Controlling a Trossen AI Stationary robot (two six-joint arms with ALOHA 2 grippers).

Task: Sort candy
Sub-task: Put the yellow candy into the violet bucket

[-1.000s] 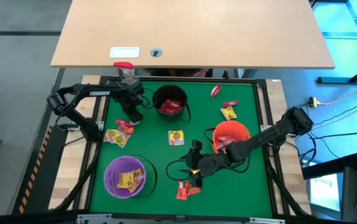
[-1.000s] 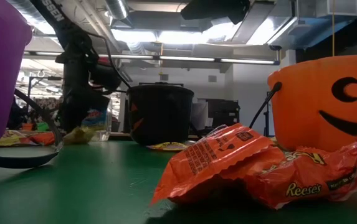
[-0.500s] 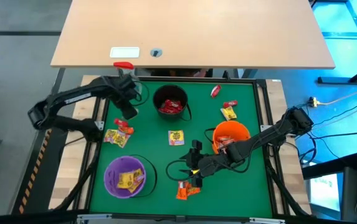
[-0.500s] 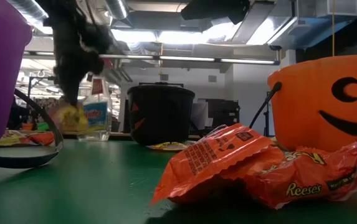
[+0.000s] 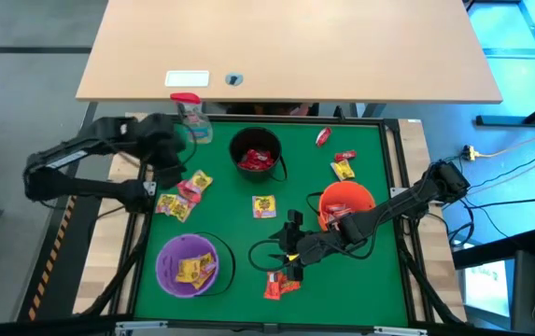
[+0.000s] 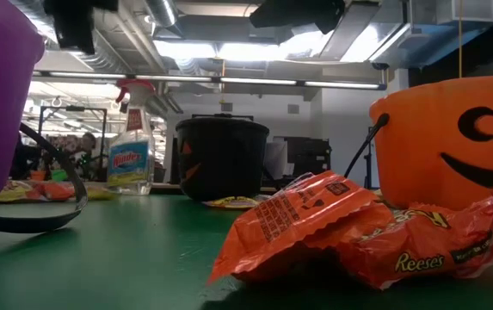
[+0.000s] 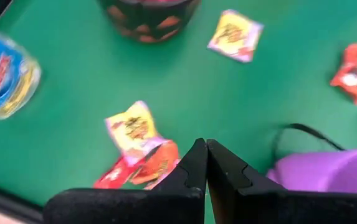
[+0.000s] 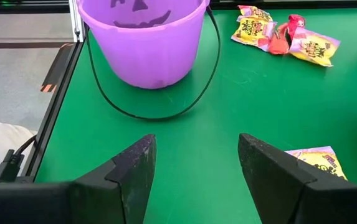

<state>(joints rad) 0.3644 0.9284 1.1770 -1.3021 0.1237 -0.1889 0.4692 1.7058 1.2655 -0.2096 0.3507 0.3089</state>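
Note:
Candy lies loose on the green mat: a yellow packet (image 5: 199,180) and red ones (image 5: 189,192) at the left, more yellow (image 5: 172,207), one yellow (image 5: 263,206) in the middle, several (image 5: 342,166) at the far right, and orange-red packets (image 5: 281,285) by the near edge. My left gripper (image 7: 206,147) hangs shut and holding nothing above the left cluster (image 7: 134,130), high over the mat (image 5: 169,175). My right gripper (image 8: 194,155) stands open near the mat's front middle (image 5: 288,250), pointing at the purple bucket (image 8: 144,37), with nothing between its fingers.
A black bucket (image 5: 255,154) holding red candy stands at the far middle. An orange bucket (image 5: 346,203) is at the right and a purple bucket (image 5: 188,266) holding yellow candy at the near left. A spray bottle (image 5: 190,117) stands at the far left corner.
My left gripper has risen from the mat beside the black bucket and drawn back toward the table's left edge, staying shut. A yellow packet that showed under its fingers half a second ago now lies on the mat beside the red ones.

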